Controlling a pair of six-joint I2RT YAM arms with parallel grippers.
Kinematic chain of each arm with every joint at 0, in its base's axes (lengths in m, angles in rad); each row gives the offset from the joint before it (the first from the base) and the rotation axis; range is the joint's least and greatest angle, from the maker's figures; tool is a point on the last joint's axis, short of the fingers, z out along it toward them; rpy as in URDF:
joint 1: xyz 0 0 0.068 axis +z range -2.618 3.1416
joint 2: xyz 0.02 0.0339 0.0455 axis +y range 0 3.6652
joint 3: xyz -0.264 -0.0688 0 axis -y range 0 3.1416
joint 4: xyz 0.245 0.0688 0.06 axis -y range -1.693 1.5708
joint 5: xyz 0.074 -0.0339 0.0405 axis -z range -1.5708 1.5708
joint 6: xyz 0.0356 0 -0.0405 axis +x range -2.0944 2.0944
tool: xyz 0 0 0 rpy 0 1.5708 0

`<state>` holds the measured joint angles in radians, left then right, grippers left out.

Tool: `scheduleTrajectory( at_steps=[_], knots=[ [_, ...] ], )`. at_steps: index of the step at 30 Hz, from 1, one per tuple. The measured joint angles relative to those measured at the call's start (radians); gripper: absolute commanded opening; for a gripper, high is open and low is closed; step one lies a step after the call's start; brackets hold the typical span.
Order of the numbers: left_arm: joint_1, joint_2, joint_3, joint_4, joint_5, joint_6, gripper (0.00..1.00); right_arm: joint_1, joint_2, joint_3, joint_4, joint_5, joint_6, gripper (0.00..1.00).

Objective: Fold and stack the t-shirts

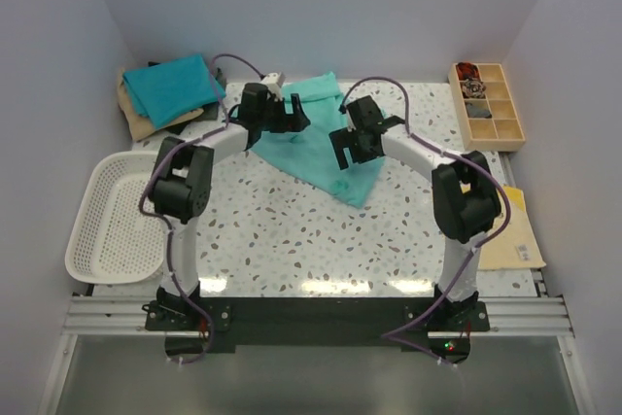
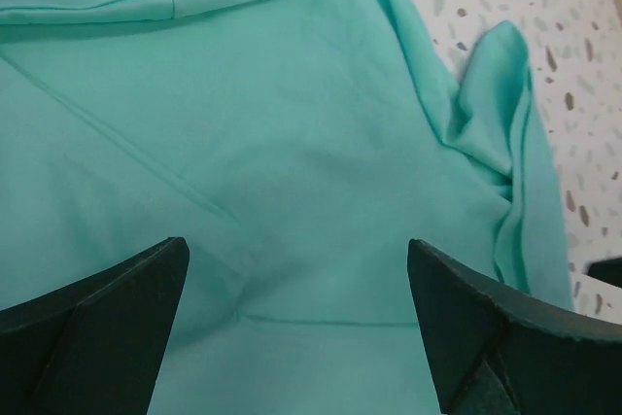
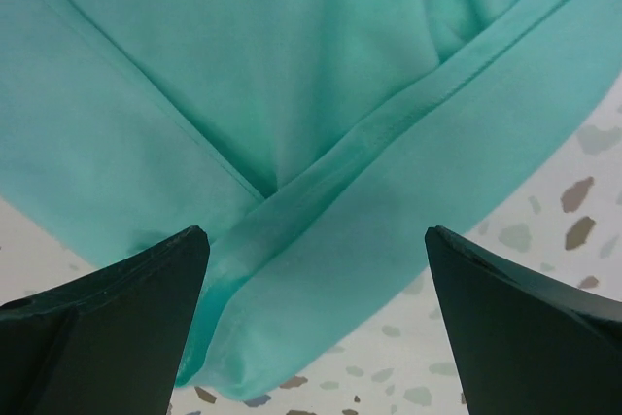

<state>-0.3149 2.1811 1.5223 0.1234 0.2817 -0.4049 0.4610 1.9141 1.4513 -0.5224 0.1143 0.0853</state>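
Sea-green t-shirt is lying rumpled on the speckled worktop, just toward 12 o'clock from centre, one corner pointing to 5 o'clock. Left claw is hovering over it, jaws gaping wide, gripping nothing. Right claw is hanging over the shirt's folded hem, also spread wide and empty. Teal t-shirt is sitting folded atop a tan t-shirt at 10 o'clock. Basket is sitting at 8 o'clock.
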Motion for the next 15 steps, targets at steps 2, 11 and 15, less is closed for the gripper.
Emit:
scheduleTrajectory(
  at_steps=[2, 11, 15],
  knots=[
    [-0.002, -0.125, -0.104, 0.026, -0.015, -0.008, 1.0, 0.0, 0.072, 0.03, -0.003, -0.019, 0.001, 0.99],
    [-0.027, -0.35, -0.358, 0.082, -0.122, -0.031, 1.0, 0.001, 0.122, -0.004, 0.006, -0.076, 0.021, 0.99],
    [-0.032, -0.296, -0.376, 0.016, -0.161, -0.04, 1.0, 0.01, 0.04, -0.115, 0.002, -0.114, 0.04, 0.99]
  ],
)
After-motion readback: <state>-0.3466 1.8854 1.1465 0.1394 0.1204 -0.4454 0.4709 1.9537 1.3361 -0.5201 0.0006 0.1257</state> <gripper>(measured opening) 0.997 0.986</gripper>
